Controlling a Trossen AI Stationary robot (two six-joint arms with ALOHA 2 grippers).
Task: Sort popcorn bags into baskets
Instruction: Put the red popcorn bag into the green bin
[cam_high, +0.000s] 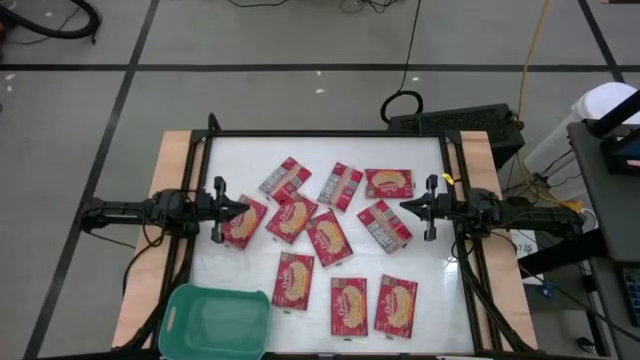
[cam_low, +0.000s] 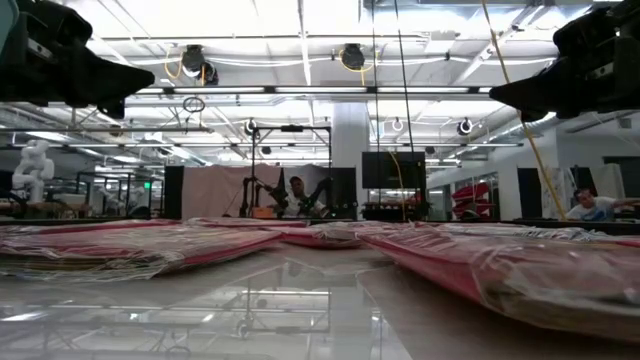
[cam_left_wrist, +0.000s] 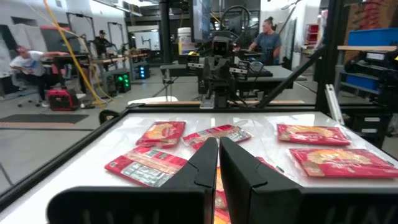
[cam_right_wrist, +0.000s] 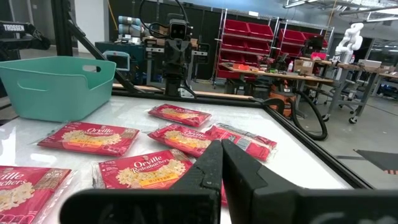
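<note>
Hovering my clenched left gripper (cam_high: 243, 208) and right gripper (cam_high: 404, 207) empty, flat red popcorn bags (cam_high: 291, 219) between, teal basket (cam_high: 215, 322) near left.

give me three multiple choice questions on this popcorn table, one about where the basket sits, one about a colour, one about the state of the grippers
1. In the high view, where is the basket?
A. at the table's near edge, on the left arm's side
B. in the middle among the bags
C. at the far edge, beside the right arm

2. What colour is the basket?
A. red
B. teal-green
C. white

3. What are the two grippers doing?
A. both shut, holding nothing
B. both shut on a bag
C. both wide open

Answers:
1 A: the basket sits at that corner.
2 B: its walls are teal-green, while the popcorn bags are red.
3 A: the left gripper and right gripper have fingers together, no bag between them.
</note>
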